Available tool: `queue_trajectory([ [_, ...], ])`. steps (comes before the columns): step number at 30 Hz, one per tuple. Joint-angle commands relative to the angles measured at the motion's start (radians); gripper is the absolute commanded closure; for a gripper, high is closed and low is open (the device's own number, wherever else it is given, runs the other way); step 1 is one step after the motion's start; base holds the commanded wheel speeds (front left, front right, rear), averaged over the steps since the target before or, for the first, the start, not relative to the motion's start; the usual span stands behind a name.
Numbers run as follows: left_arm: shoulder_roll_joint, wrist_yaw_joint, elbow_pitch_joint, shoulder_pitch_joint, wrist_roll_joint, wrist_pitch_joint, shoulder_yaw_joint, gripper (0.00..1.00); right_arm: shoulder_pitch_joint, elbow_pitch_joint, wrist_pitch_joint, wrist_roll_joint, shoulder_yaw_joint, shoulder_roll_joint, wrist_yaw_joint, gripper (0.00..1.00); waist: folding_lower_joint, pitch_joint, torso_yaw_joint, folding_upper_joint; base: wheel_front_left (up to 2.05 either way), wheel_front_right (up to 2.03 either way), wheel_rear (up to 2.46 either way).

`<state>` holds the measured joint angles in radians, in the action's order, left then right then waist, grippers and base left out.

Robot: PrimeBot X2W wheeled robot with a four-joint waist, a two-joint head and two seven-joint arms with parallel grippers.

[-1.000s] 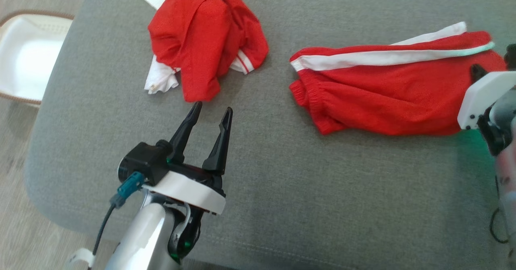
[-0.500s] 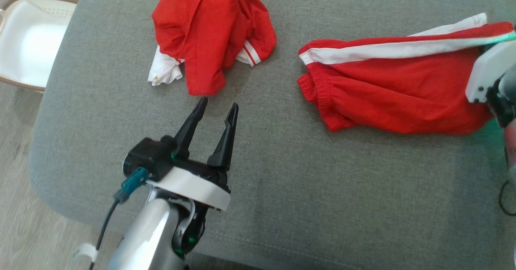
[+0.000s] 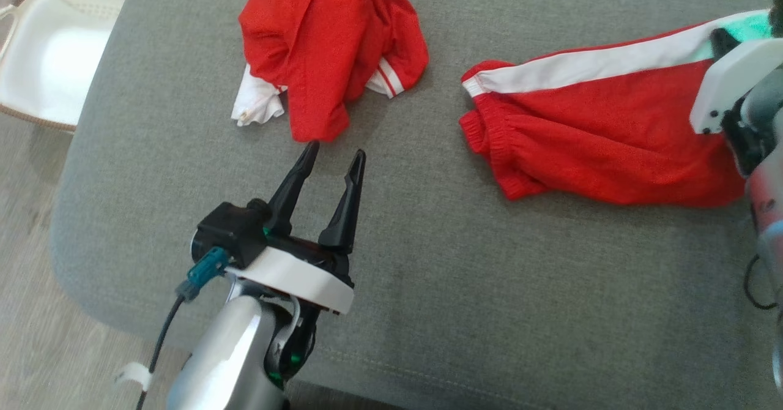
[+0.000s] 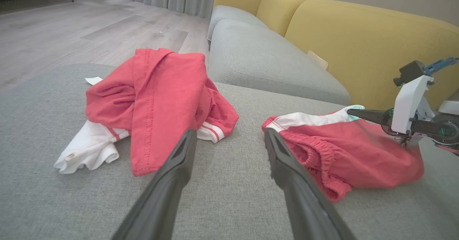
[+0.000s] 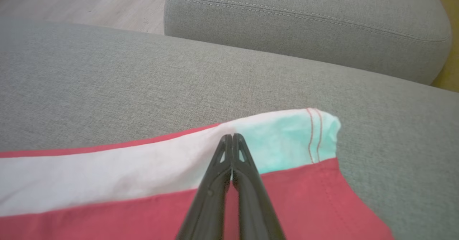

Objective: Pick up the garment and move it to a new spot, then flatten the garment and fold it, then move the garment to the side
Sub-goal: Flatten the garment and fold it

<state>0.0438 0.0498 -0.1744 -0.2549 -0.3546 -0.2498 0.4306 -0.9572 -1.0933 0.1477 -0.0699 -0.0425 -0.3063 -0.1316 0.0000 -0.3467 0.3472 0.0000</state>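
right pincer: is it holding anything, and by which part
The right pincer is shut on the red shorts, pinching the white side stripe near the leg hem. The left pincer is open, empty.

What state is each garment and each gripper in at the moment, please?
Shirt, crumpled in a heap on the cushion.
Shorts, lying fairly flat.
Left gripper, open, empty, near the shirt's hem.
Right gripper, shut, tips over the shorts' white stripe.
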Motion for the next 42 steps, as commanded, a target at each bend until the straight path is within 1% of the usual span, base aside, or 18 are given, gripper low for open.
queue_trajectory([
  [1, 0.006, -0.007, 0.021, -0.027, -0.001, -0.012, -0.043, 0.00, -0.025, 0.012, -0.026, -0.021, -0.020, 0.018, 0.001, 1.00, 0.0000, 0.013, -0.013, 0.0000, 0.00, 0.00, 0.00],
  [7, 0.006, -0.004, 0.017, -0.020, 0.011, -0.012, -0.065, 0.00, 0.008, 0.000, -0.096, -0.073, -0.045, 0.050, 0.001, 1.00, 0.0000, 0.072, -0.070, 0.0000, 0.00, 0.00, 0.00],
  [12, 0.006, -0.001, 0.021, -0.006, 0.028, -0.012, -0.095, 0.00, 0.063, 0.045, -0.175, -0.147, -0.074, 0.092, 0.001, 1.00, 0.0000, 0.136, -0.139, 0.0000, 0.00, 0.00, 0.00],
  [13, 0.006, -0.001, 0.021, -0.006, 0.028, -0.012, -0.095, 0.00, 0.063, 0.045, -0.175, -0.147, -0.074, 0.092, 0.001, 1.00, 0.0000, 0.136, -0.139, 0.0000, 0.00, 0.00, 0.00],
  [18, 0.006, 0.004, 0.032, 0.007, 0.045, -0.012, -0.140, 0.00, 0.144, 0.172, -0.275, -0.226, -0.126, 0.116, 0.001, 1.00, 0.0000, 0.192, -0.211, 0.0000, 0.00, 0.00, 0.00],
  [23, 0.006, 0.013, 0.036, 0.020, 0.062, -0.012, -0.184, 0.00, 0.252, 0.329, -0.328, -0.282, -0.153, 0.099, 0.001, 1.00, 0.0000, 0.235, -0.272, 0.0000, 0.00, 0.00, 0.00],
  [26, 0.006, 0.018, 0.031, 0.031, 0.068, -0.012, -0.206, 0.00, 0.330, 0.415, -0.343, -0.296, -0.142, 0.101, 0.001, 1.00, 0.0000, 0.260, -0.301, 0.0000, 0.00, 0.00, 0.00],
  [29, 0.006, 0.020, 0.031, 0.046, 0.070, -0.012, -0.217, 0.00, 0.420, 0.492, -0.351, -0.282, -0.119, 0.114, 0.001, 1.00, 0.0000, 0.280, -0.320, 0.0000, 0.00, 0.00, 0.00],
  [33, 0.006, 0.015, 0.034, 0.072, 0.071, -0.012, -0.224, 0.00, 0.546, 0.581, -0.360, -0.259, -0.057, 0.167, 0.001, 1.00, 0.0000, 0.303, -0.339, 0.0000, 0.00, 0.00, 0.00],
  [34, 0.006, 0.012, 0.036, 0.081, 0.073, -0.012, -0.225, 0.00, 0.578, 0.602, -0.361, -0.245, -0.050, 0.181, 0.001, 0.89, 0.0000, 0.308, -0.343, 0.0000, 0.00, 0.00, 0.00],
  [35, 0.006, 0.010, 0.039, 0.091, 0.078, -0.012, -0.224, 0.00, 0.610, 0.621, -0.360, -0.223, -0.049, 0.190, 0.001, 0.55, 0.0000, 0.311, -0.348, 0.0000, 0.00, 0.00, 0.00],
  [36, 0.006, 0.008, 0.042, 0.101, 0.080, -0.012, -0.223, 0.00, 0.639, 0.640, -0.360, -0.202, -0.047, 0.199, 0.001, 0.08, 0.0000, 0.313, -0.352, 0.0000, 0.00, 0.00, 0.00],
  [37, 0.006, 0.004, 0.044, 0.113, 0.081, -0.012, -0.223, 0.00, 0.666, 0.657, -0.360, -0.189, -0.039, 0.210, 0.001, 0.00, 0.0000, 0.315, -0.355, 0.0000, 0.00, 0.00, 0.00],
  [42, 0.006, -0.016, 0.055, 0.166, 0.089, -0.012, -0.227, 0.00, 0.760, 0.725, -0.352, -0.151, -0.002, 0.243, 0.001, 0.00, 0.0000, 0.326, -0.360, 0.0000, 0.00, 0.00, 0.00],
])
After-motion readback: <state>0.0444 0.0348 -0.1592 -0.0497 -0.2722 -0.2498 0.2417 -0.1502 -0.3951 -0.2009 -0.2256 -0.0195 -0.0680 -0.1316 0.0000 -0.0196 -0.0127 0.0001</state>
